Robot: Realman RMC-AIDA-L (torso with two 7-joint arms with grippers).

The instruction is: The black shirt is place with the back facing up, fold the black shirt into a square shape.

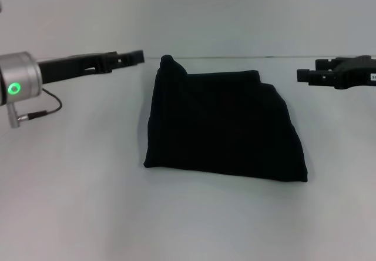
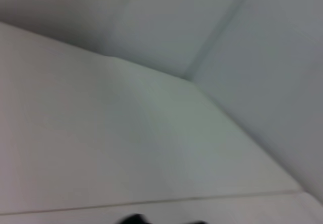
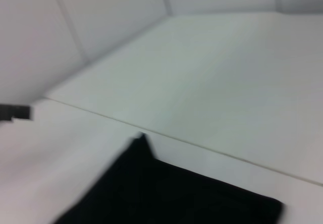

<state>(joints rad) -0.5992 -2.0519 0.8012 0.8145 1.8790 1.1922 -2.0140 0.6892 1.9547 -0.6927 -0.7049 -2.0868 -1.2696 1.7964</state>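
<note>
The black shirt (image 1: 220,129) lies folded into a compact, roughly square bundle at the middle of the white table, with a small peak of cloth at its far left corner. No lettering shows on it. My left gripper (image 1: 140,56) hovers above the table just left of that far corner, apart from the cloth. My right gripper (image 1: 301,74) hangs off the shirt's far right side, also clear of it. Neither holds anything. The right wrist view shows the shirt's far edge (image 3: 166,193) and, farther off, the left gripper's tip (image 3: 15,112).
The white table (image 1: 76,202) spreads out on all sides of the shirt. Its far edge meets a pale wall (image 1: 235,14) well beyond the shirt. A thin cable (image 1: 50,105) loops under my left wrist.
</note>
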